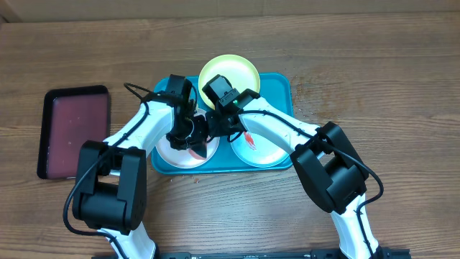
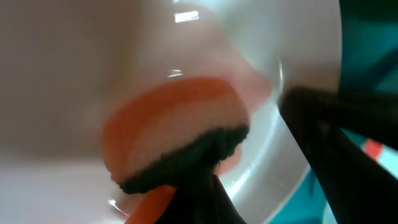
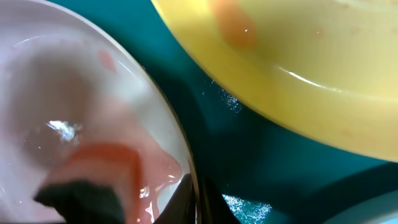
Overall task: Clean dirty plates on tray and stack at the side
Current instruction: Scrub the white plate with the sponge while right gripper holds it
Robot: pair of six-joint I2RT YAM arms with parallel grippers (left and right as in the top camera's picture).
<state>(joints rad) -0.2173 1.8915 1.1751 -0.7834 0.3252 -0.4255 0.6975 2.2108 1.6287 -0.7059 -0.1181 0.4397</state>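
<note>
The turquoise tray holds three plates. The yellow-green plate is at the back, with a faint red smear in the right wrist view. The pale mint-blue plate at front right has a red smear. The white plate is at front left. My left gripper is shut on an orange sponge with a dark scrub side and presses it on the white plate, which shows pink smear. My right gripper is shut on the white plate's rim.
A dark maroon black-rimmed tray lies on the wooden table left of the turquoise tray. Both arms meet over the tray's left half. A few red specks lie on the table at the tray's right and front edges.
</note>
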